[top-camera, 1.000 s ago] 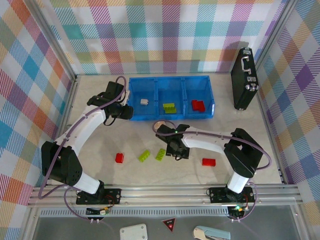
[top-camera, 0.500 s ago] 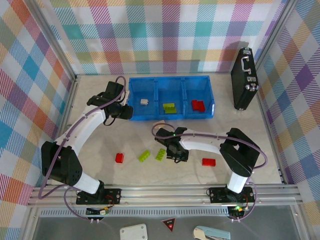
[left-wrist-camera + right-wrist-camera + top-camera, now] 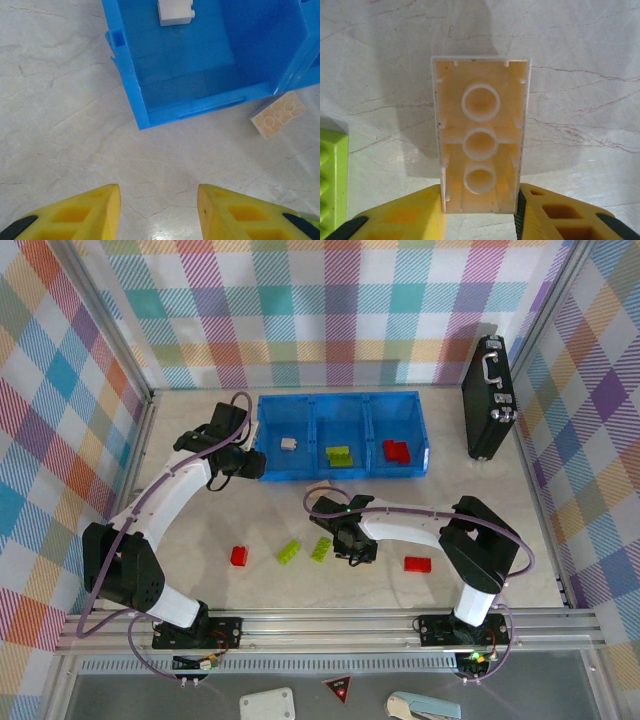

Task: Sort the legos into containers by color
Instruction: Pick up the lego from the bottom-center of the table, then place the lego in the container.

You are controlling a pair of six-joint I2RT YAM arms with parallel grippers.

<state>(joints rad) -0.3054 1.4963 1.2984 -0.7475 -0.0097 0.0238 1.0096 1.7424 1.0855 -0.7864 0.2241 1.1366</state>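
The right arm stretches leftward, jaws clamping a tan lego.

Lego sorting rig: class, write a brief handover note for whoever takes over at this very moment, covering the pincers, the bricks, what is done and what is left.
Left pincer: open, empty, by the left compartment of the blue bin.
Right pincer: shut on a beige brick, underside facing the camera.
Done: in the bin, pale brick left, lime brick middle, red bricks right.
Left: bin the held brick, probably with the pale one. On the table: loose lime bricks, loose red bricks, and a second beige brick at the bin's near wall.
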